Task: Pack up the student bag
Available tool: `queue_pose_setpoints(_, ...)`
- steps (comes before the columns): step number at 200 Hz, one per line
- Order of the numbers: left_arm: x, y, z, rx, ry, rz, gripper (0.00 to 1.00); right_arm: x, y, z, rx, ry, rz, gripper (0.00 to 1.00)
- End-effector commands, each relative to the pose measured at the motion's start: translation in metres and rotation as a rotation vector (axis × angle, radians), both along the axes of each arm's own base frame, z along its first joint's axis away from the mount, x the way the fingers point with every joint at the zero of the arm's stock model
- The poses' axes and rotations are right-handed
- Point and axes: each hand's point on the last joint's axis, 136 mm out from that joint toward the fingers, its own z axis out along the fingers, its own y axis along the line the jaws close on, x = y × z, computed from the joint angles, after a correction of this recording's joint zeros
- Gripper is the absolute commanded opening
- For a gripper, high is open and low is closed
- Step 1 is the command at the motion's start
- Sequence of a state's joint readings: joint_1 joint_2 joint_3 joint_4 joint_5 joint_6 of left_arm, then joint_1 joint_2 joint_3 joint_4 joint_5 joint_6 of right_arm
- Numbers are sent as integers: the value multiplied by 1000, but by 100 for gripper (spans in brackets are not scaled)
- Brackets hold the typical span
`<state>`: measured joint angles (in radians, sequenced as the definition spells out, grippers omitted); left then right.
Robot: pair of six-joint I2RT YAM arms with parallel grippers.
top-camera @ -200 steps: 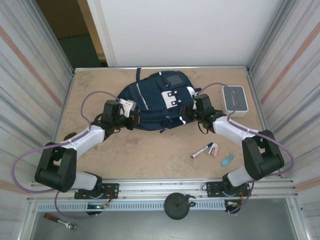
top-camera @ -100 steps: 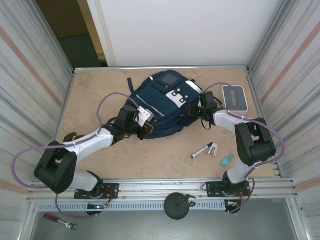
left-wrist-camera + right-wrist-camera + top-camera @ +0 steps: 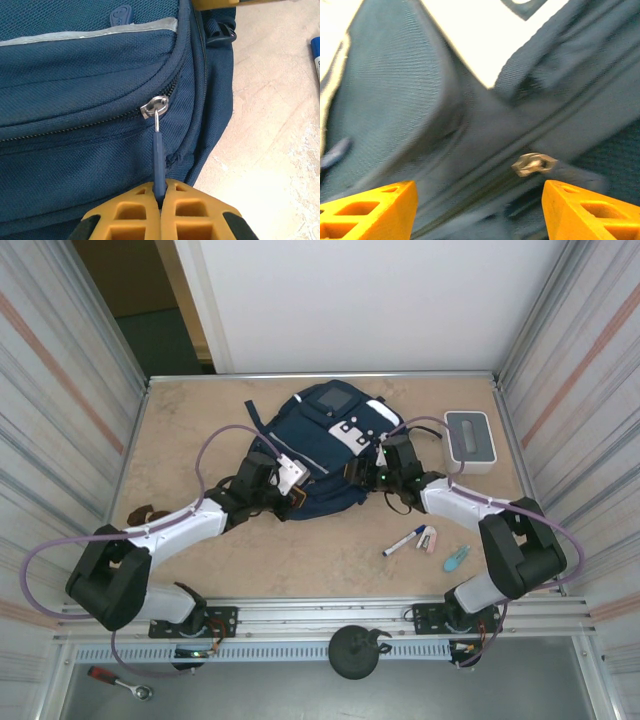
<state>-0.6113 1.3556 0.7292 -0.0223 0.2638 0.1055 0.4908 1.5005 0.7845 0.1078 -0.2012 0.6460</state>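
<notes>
Mid-frame, bag (image 3: 325, 455): looks zipped, nothing packed.
Left gripper (image 3: 161, 192): pinching zip pull (image 3: 158, 150).
Right gripper (image 3: 477, 192): spread, empty.
Lower right, marker (image 3: 405, 540): unpacked.

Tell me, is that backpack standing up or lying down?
Lying down: the student bag rests flat on the table, its grey front patch facing up.

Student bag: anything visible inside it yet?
Nothing inside shows. The student bag lies on the table, fabric covering its interior; the left claw pinches a zipper pull on a zip that looks closed.

No readable writing, even on the student bag (image 3: 320, 445).
</notes>
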Motion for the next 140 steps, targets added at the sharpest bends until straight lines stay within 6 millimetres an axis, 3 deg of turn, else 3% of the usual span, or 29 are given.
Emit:
queue_pose_setpoints(1,10,-6,19,-13,-77,-5,0,-3,34,35,198,-21,19,66)
queue_pose_setpoints(37,9,-6,18,-6,-78,-3,0,3,55,44,277,-13,6,59)
queue_pose_setpoints(85,10,-6,17,0,-81,2,0,10,63,41,294,-8,-1,56)
queue_pose_setpoints(140,12,-3,13,17,-82,16,0,-4,37,39,177,-83,-67,57)
